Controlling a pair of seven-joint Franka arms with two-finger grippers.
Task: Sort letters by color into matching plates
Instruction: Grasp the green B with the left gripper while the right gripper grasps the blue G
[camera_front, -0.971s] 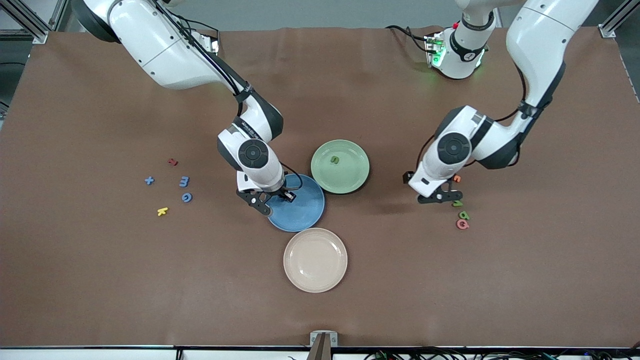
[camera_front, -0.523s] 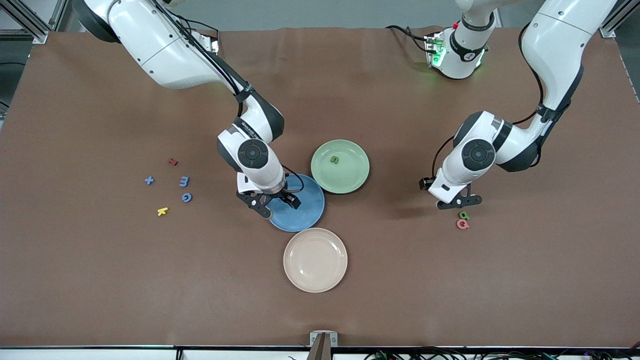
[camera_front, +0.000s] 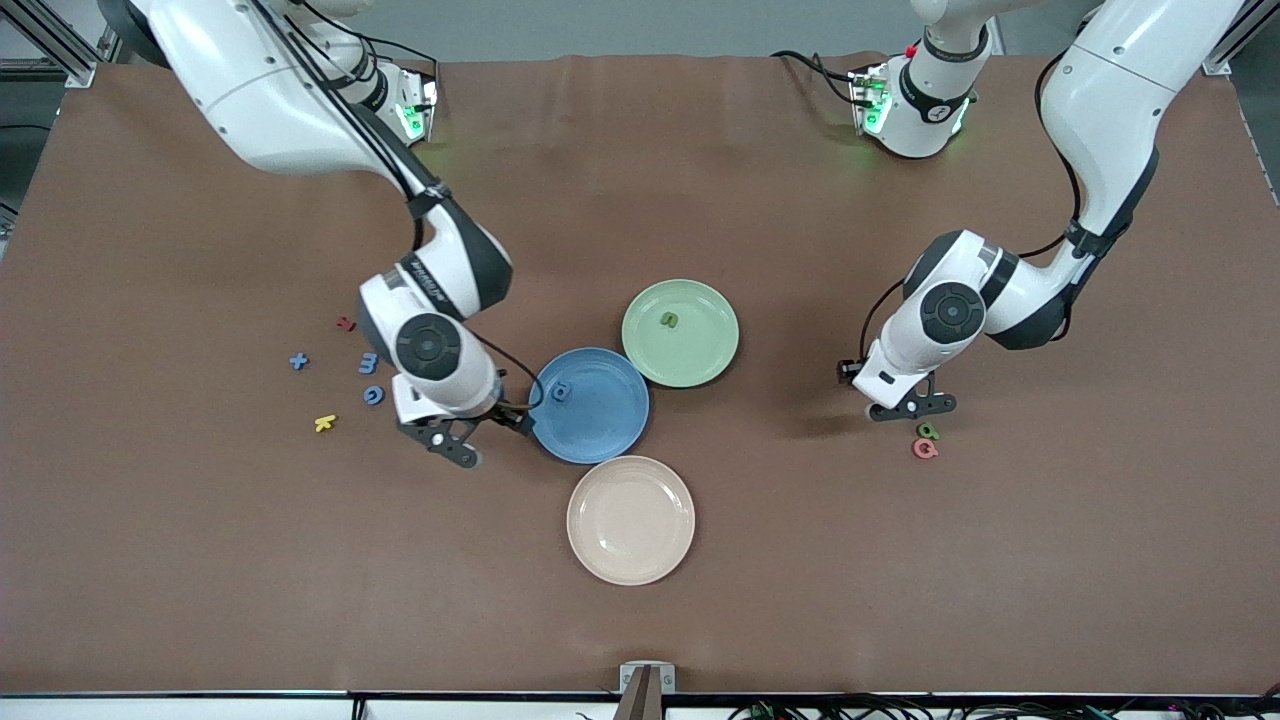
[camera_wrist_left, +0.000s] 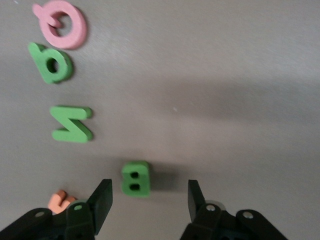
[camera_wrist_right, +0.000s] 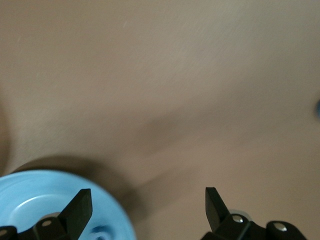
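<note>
Blue foam now sits in your blue plate (camera_front: 590, 405) — a small blue letter (camera_front: 561, 393) lies near its rim on the side toward the right arm's end of the tabletop (camera_front: 200, 560), where half a second ago your right hand (camera_front: 470, 436) was over that plate. That hand has since pulled off the plate and hangs empty, fingers spread, over bare tabletop just beside the plate's edge. So one blue piece is sorted; three more blue ones (camera_front: 369, 363) wait near the right arm's end, mixed with a red and a yellow one you should skip.

Your left hand (camera_wrist_left: 147, 200) has shifted too — a second ago it was short of the cluster, and now it is low over it with fingers open, a green letter B (camera_wrist_left: 136, 178) lying flat between them, not yet gripped. Two more green letters (camera_wrist_left: 72, 126) and a pink one (camera_wrist_left: 62, 24) lie close by. The green plate (camera_front: 680, 333) holds one green letter (camera_front: 669, 320) already; the cream plate (camera_front: 630, 519) stays unused.
</note>
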